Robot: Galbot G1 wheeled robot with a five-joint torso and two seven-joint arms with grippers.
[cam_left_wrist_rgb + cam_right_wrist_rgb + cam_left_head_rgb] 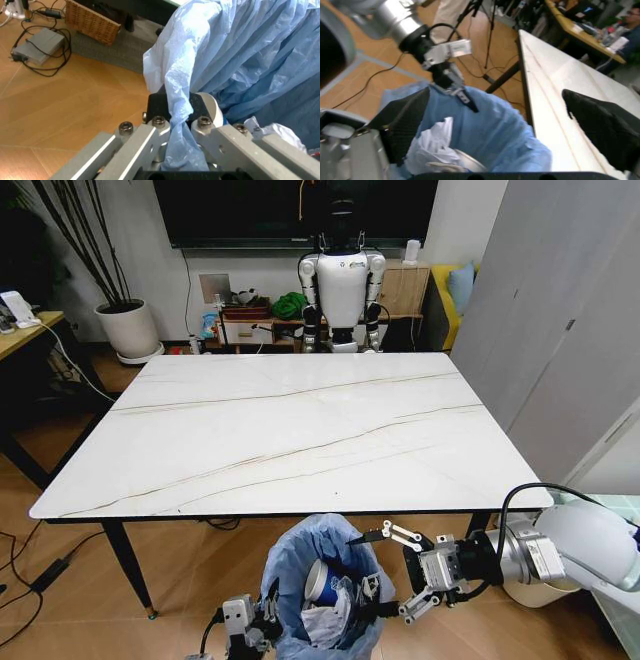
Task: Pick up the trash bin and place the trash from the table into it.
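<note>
Left gripper (262, 617): near left, clamped on the bin's bag rim.
Bin (300, 565): held just off the table's near edge, with a paper cup (318, 582) and crumpled paper (330, 625) inside.
Right gripper (392, 572): spread wide above the bin's right rim.
Table (290, 430): bare marble top, beyond the bin.

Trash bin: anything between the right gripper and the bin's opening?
Nothing visible. The right gripper hangs open at the rim of the trash bin, below the near edge of the table. The left gripper is shut on the bin's near-left rim, off the right gripper's path. Paper and a cup lie inside.
</note>
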